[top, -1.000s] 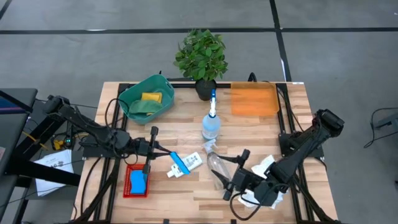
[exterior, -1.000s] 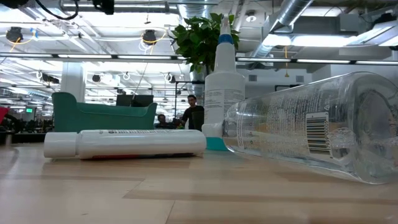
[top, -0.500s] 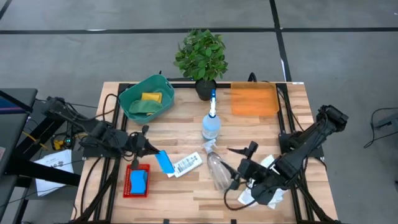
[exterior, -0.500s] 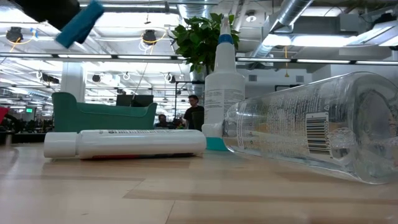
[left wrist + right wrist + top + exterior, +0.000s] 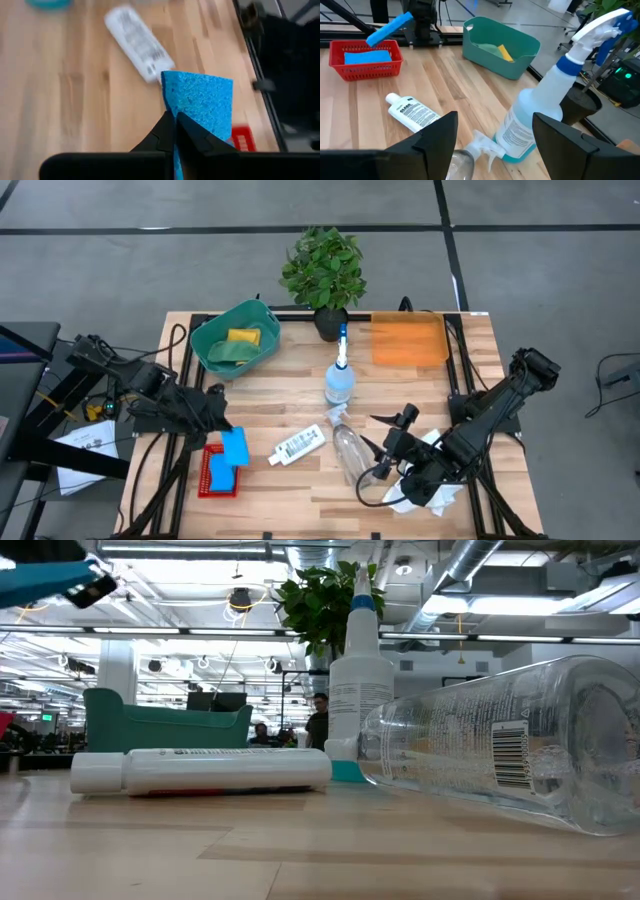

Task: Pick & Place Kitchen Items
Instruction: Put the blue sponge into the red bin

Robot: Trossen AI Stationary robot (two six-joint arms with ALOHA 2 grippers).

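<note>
The left gripper (image 5: 222, 438) clenches a blue sponge (image 5: 235, 446), held in the air just above the red basket (image 5: 206, 480), where another blue sponge (image 5: 217, 472) lies. The right gripper (image 5: 385, 450) hangs with jaws spread and empty beside a clear spray bottle (image 5: 350, 450) lying on its side at the table (image 5: 420, 390) middle. A white bottle (image 5: 298, 445) lies between basket and spray bottle. A 2nd spray bottle (image 5: 340, 378) stands upright behind. The green bin (image 5: 213, 332) holds yellow (image 5: 243, 336) and green sponges (image 5: 228, 352).
</note>
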